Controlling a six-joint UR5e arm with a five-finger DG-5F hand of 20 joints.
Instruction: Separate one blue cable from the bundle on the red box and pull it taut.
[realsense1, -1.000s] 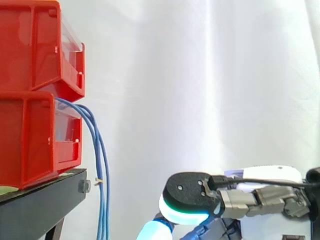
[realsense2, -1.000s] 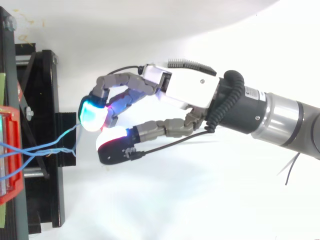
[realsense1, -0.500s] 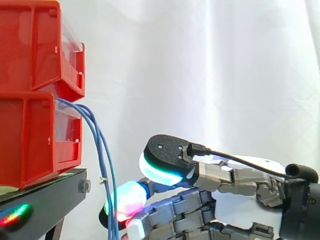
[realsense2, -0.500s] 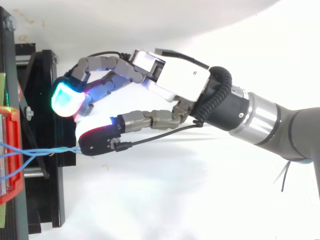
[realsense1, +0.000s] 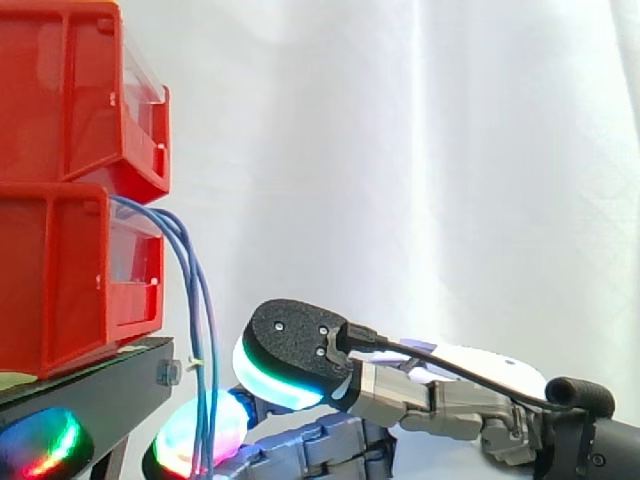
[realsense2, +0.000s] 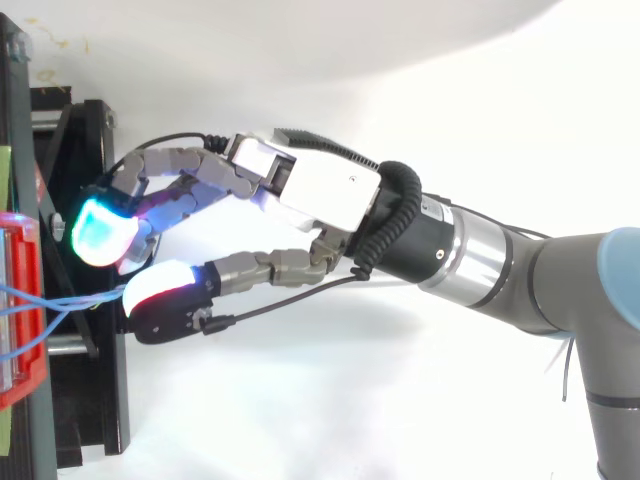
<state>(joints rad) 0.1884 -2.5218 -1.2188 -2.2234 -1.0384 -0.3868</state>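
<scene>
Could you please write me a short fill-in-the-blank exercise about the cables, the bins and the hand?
1. The blue cables hang out of the ____ of the two stacked red bins.
2. The bins rest on a ____ stand.
3. In the side view the hand reaches in from the ____ edge.
Missing words: lower; black; right.

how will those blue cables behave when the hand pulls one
Probably floppy: the blue cables droop from the red box and hang limp. Thin and smooth-looking, so one may slip between the thick pads of the hand. Bundled close, so neighbours will likely drag along.
</scene>
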